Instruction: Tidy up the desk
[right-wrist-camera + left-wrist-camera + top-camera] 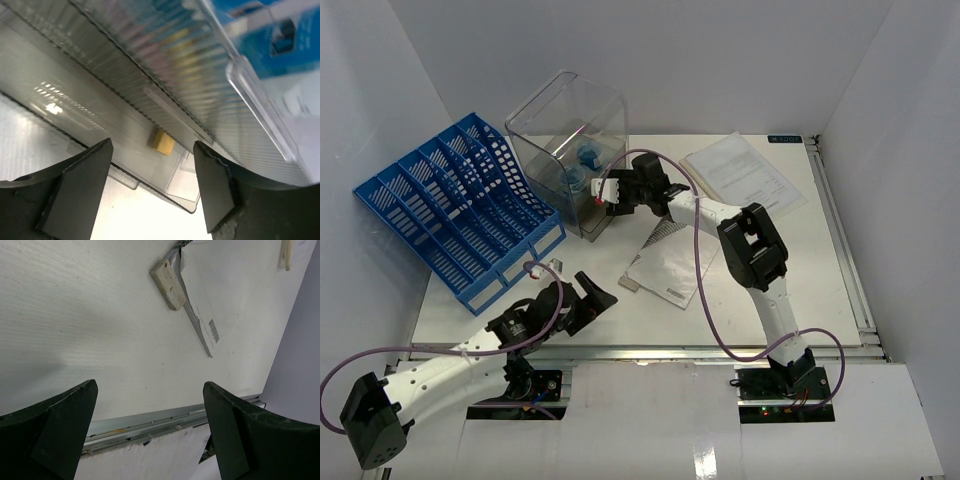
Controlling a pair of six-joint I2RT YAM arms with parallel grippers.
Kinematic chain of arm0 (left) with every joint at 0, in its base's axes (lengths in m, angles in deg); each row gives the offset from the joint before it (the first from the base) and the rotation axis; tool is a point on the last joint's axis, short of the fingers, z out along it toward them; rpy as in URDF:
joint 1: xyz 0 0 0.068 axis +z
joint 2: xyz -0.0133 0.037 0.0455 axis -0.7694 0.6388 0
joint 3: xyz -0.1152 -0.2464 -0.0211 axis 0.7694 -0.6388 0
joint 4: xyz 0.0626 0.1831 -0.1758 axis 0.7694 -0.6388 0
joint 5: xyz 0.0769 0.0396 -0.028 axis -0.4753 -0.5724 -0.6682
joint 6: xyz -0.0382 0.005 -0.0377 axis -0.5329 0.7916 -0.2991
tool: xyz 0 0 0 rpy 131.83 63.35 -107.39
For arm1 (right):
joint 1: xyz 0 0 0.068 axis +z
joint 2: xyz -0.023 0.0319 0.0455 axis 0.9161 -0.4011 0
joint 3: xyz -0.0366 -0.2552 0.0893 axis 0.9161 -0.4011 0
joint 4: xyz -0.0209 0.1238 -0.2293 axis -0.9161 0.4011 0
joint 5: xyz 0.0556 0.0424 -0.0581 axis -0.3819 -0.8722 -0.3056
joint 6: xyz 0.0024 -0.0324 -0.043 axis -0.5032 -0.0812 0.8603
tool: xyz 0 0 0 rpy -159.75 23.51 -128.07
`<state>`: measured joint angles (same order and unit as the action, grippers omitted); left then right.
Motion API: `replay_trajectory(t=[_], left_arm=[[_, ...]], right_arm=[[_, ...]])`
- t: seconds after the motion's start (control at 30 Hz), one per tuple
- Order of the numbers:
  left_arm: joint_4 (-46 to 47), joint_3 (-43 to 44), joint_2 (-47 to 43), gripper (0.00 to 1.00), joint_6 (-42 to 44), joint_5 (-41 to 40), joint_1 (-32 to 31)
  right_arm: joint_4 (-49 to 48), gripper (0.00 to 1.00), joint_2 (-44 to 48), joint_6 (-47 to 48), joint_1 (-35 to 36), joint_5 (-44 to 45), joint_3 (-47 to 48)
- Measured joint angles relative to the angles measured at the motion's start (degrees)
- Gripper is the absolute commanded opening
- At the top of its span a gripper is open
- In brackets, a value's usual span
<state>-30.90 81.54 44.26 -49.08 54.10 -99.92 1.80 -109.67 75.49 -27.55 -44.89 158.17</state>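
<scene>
The white desk [800, 280] carries a clear plastic bin [570, 140] at the back, with blue items [588, 157] inside. My right gripper [605, 198] is at the bin's front wall. In the right wrist view the right gripper [152, 185] is open and holds nothing. A small yellow block [163, 141] lies in the bin [100, 90] beyond the fingertips. My left gripper [595, 300] hovers low near the desk's front edge. In the left wrist view the left gripper [150, 430] is wide open and empty. A pale eraser [169, 284] lies ahead of it, against a plastic packaging bag.
A blue slotted file rack [460, 210] lies at the left, next to the bin. A sheet of paper [745, 170] lies at the back right and the plastic packaging bag in the middle. A metal rail [165, 417] runs along the desk's front edge.
</scene>
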Motion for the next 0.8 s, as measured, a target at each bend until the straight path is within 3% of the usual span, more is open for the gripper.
replay_trajectory(t=[0.17,0.37,0.47,0.63,0.8], left_arm=[[0.9,0.0,2.2,0.89,-0.8,0.0,0.0],[0.7,4.3,11.4,0.9,-2.3,-1.0,0.0],[0.1,9.5,19.8,0.89,-4.1,-1.6,0.0],[-5.6,20.1,33.0,0.77,-8.5,-2.3,0.0],[-10.9,30.5,46.1,0.75,-10.8,-1.7,0.0]], right_arm=[[-2.8,0.76,0.4,-3.5,-0.3,0.1,-1.4],[2.0,0.78,7.3,-13.6,-2.0,-5.9,-6.0],[6.5,0.78,14.2,-18.1,-3.8,-9.6,-11.5],[11.9,0.77,28.1,-22.2,-6.8,-15.2,-24.5],[18.2,0.77,40.1,-23.1,-9.5,-19.7,-36.8]])
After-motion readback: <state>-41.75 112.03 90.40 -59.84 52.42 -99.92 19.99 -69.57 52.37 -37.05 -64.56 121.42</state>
